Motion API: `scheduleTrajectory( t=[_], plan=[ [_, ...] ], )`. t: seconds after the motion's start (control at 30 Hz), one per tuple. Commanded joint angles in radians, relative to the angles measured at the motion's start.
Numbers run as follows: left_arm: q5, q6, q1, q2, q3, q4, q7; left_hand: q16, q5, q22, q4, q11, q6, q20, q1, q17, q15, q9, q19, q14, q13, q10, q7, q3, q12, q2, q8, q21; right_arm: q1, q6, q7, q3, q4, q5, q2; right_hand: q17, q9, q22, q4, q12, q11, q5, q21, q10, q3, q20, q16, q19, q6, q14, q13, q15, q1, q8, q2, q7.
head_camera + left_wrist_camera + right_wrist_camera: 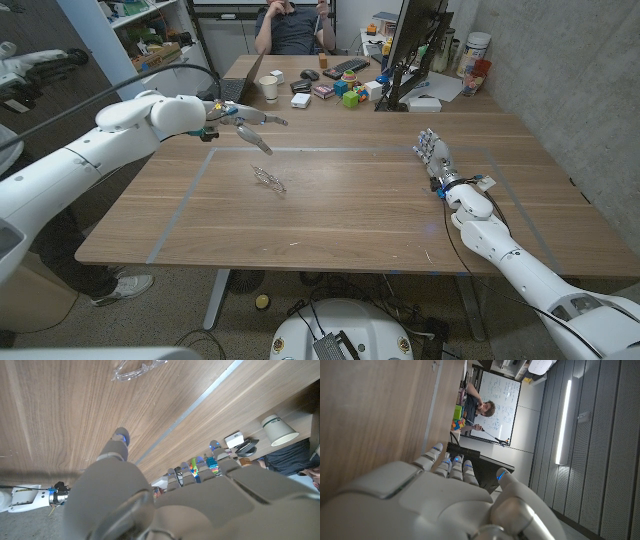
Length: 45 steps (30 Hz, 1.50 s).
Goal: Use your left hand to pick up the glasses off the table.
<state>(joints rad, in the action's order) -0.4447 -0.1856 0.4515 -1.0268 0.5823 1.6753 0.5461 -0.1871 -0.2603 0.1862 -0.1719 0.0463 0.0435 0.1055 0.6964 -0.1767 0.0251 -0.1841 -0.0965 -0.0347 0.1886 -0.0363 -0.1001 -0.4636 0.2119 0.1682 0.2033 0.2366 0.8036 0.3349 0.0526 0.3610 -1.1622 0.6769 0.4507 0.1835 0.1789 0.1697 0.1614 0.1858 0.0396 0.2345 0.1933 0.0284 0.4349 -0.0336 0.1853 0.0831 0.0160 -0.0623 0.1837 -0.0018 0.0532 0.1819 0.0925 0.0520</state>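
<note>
On the head view we see the clear, transparent-framed glasses [268, 178] lying on the brown wooden table [350, 215], inside the pale taped rectangle [196, 187] and left of its middle; our left hand [248, 120] hangs in the air beyond them, near the rectangle's far left corner, fingers stretched out and apart, holding nothing, and well clear of the glasses; our right hand [431, 152] is held in the air, turned on its edge, at the right side of the table, fingers straight and close together, empty; past the far tape line sit a white paper cup [268, 87], coloured blocks [350, 92] and a dark monitor [412, 40], and a person [290, 25] sits behind them. From the left wrist view, the grey left hand [165, 500] points its spread fingers over the wood, with the glasses [136, 369] apart from the fingertips and untouched; the paper cup [279, 431] shows too. From the right wrist view, the right hand [440, 495] is held above the table's surface, fingers [451, 467] side by side, gripping nothing; the person [479, 407] sits before a whiteboard [499, 402].
</note>
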Motion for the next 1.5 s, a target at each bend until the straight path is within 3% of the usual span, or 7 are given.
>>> scheduleTrajectory(
  t=[0.03,0.57,0.8,0.9,1.2,1.3,1.5],
  plan=[
    [-0.043,-0.043,-0.055,0.034,0.057,-0.045,0.086,-0.003,-0.011,-0.001,-0.001,-0.003,-0.001,-0.006,0.022,-0.003,0.003,-0.002,0.002,0.003,0.004,0.002,0.010,0.009,0.002,0.001,0.002,-0.005,-0.015,0.001,-0.003,0.007,0.023,-0.005,-0.012,0.002,0.003,0.004,0.003,0.006,0.002,0.006,0.005,0.000,0.006,-0.003,0.007,0.009,0.003,-0.003,0.002,0.001,-0.012,0.007,0.057,0.003],
    [-0.055,-0.095,-0.098,0.082,0.114,-0.137,0.142,-0.002,-0.026,0.000,0.002,0.004,-0.006,-0.018,0.063,-0.003,-0.001,-0.003,-0.004,0.006,0.004,0.004,0.018,0.019,0.002,-0.010,0.002,-0.008,-0.021,-0.002,-0.011,0.009,0.039,-0.007,-0.022,0.002,0.003,0.004,0.003,0.006,0.001,0.007,0.006,-0.001,0.006,-0.011,0.007,0.013,0.002,-0.001,0.002,0.001,-0.013,0.007,0.056,0.004],
    [-0.068,-0.099,-0.106,0.088,0.131,-0.145,0.161,0.004,-0.036,0.000,0.006,0.004,-0.011,-0.025,0.097,-0.002,-0.002,-0.003,0.003,-0.010,0.005,-0.001,0.023,0.026,0.000,-0.021,0.002,-0.015,-0.027,-0.001,-0.009,0.011,0.050,-0.008,-0.026,0.002,0.003,0.003,0.003,0.006,0.002,0.007,0.006,0.000,0.006,-0.013,0.006,0.014,0.001,-0.001,0.002,0.001,-0.013,0.007,0.056,0.004],
    [-0.072,-0.098,-0.109,0.088,0.134,-0.143,0.172,0.002,-0.039,0.000,0.009,0.016,-0.023,-0.028,0.110,-0.002,-0.007,-0.004,-0.001,-0.005,0.005,0.013,0.024,0.030,0.005,-0.025,0.006,-0.014,-0.029,-0.001,-0.007,0.012,0.055,-0.007,-0.028,0.002,0.003,0.003,0.002,0.006,0.001,0.007,0.006,0.000,0.006,-0.013,0.007,0.015,0.001,-0.001,0.002,0.001,-0.013,0.007,0.056,0.004],
    [-0.086,-0.099,-0.120,0.091,0.148,-0.138,0.206,-0.004,-0.040,0.000,0.014,0.026,-0.050,-0.039,0.141,-0.002,-0.028,-0.004,-0.009,0.015,0.007,0.060,0.010,0.039,0.022,-0.040,0.011,-0.015,-0.034,0.002,-0.004,0.012,0.070,-0.005,-0.034,0.002,0.003,0.003,0.002,0.006,0.002,0.007,0.006,-0.001,0.006,-0.015,0.006,0.014,0.001,-0.001,0.002,0.000,-0.013,0.007,0.056,0.004],
    [-0.094,-0.101,-0.129,0.096,0.158,-0.140,0.229,0.004,-0.036,0.001,0.017,0.017,-0.030,-0.041,0.161,-0.002,-0.023,-0.004,-0.002,-0.007,0.007,0.016,-0.002,0.045,0.003,-0.051,0.000,-0.020,-0.032,0.002,-0.009,0.010,0.069,-0.004,-0.035,0.002,0.003,0.003,0.002,0.006,0.003,0.007,0.006,-0.001,0.006,-0.013,0.006,0.015,0.001,0.000,0.002,0.001,-0.014,0.007,0.056,0.005],
    [-0.124,-0.099,-0.137,0.096,0.173,-0.128,0.260,0.009,-0.029,0.001,0.019,0.025,-0.013,-0.059,0.181,-0.002,-0.029,-0.004,0.013,-0.029,0.007,-0.008,-0.013,0.050,-0.006,-0.062,-0.006,-0.027,-0.031,0.001,-0.013,0.007,0.070,-0.003,-0.034,0.002,0.003,0.003,0.002,0.007,0.003,0.007,0.006,0.002,0.006,-0.013,0.007,0.016,0.002,0.003,0.002,0.000,-0.014,0.007,0.056,0.004]
  ],
)
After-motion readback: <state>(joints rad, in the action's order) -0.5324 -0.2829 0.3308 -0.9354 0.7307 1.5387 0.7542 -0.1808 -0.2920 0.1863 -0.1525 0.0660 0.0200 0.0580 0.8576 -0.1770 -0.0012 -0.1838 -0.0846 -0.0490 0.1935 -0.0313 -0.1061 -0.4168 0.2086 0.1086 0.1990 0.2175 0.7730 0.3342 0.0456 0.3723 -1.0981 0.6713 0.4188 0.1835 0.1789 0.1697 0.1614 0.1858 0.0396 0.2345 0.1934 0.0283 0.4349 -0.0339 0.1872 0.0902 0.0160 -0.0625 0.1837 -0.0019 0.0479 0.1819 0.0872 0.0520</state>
